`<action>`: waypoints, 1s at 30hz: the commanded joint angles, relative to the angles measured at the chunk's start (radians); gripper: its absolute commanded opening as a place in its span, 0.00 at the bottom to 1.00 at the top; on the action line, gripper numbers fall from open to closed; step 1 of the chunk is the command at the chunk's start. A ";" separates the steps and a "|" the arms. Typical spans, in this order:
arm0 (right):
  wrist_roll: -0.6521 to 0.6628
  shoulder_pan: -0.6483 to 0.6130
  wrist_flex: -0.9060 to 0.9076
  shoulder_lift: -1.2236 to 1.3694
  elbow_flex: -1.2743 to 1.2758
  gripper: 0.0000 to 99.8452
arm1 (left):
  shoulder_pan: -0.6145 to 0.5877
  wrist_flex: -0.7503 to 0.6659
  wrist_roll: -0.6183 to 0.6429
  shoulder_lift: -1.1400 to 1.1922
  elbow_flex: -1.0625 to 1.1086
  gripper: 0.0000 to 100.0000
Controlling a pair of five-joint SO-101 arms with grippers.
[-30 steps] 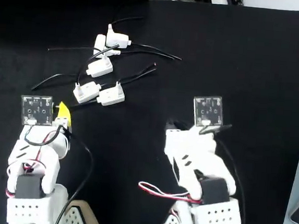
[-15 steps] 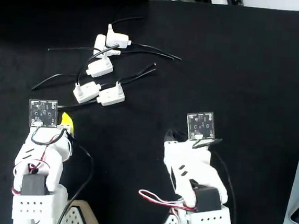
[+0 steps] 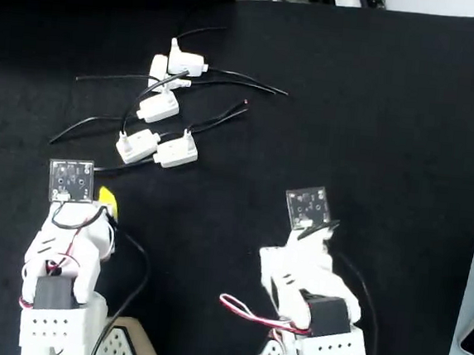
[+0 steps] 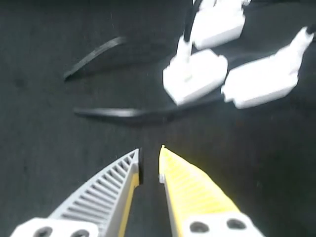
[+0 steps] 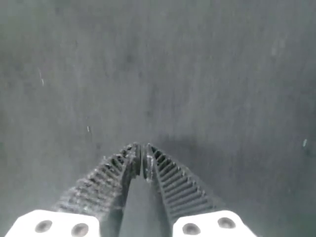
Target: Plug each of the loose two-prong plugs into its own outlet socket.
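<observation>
At the bottom of the high view we find the two arms side by side, the left arm (image 3: 60,253) in the lower left corner and the right arm (image 3: 310,288) at lower centre. At the lower right edge stands a grey-blue container (image 3: 466,330), well apart from both.

The left gripper (image 4: 149,152) holds nothing. Its grey finger (image 4: 108,190) and yellow finger (image 4: 190,190) are drawn together, with only a thin slit between the tips. The right gripper (image 5: 142,148) is also empty, its two black toothed fingers pressed tip to tip over the bare black table cover (image 3: 392,116).

Just past each arm's white body we see a small square board, the left board (image 3: 70,181) and the right board (image 3: 307,209).

Farther up, in the upper left part of the high view, the white outlet sockets, with plugs already in them, lie in a cluster on the cover. The first socket (image 3: 137,145) and the second socket (image 3: 177,151) are nearest to the left arm and sit just beside each other. In the left wrist view they lie a little ahead of the fingertips. Beyond them is the third socket (image 3: 158,106). Farthest away, the fourth socket (image 3: 157,69) and the fifth socket (image 3: 187,59) sit close together. Thin black cords (image 3: 104,77) trail out from the cluster to both sides, and some cross over the sockets. None of the sockets is touched by a gripper.
</observation>
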 commanded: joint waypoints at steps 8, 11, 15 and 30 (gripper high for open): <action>0.006 0.017 0.051 -0.070 -0.004 0.01 | -0.002 0.262 0.005 -0.005 0.019 0.08; 0.006 0.017 0.051 -0.070 -0.004 0.01 | -0.002 0.298 0.002 -0.005 0.019 0.08; 0.006 0.017 0.051 -0.070 -0.004 0.01 | -0.002 0.348 0.003 -0.006 0.019 0.08; 0.006 0.015 0.051 -0.070 -0.004 0.01 | -0.001 0.348 0.006 -0.006 0.019 0.08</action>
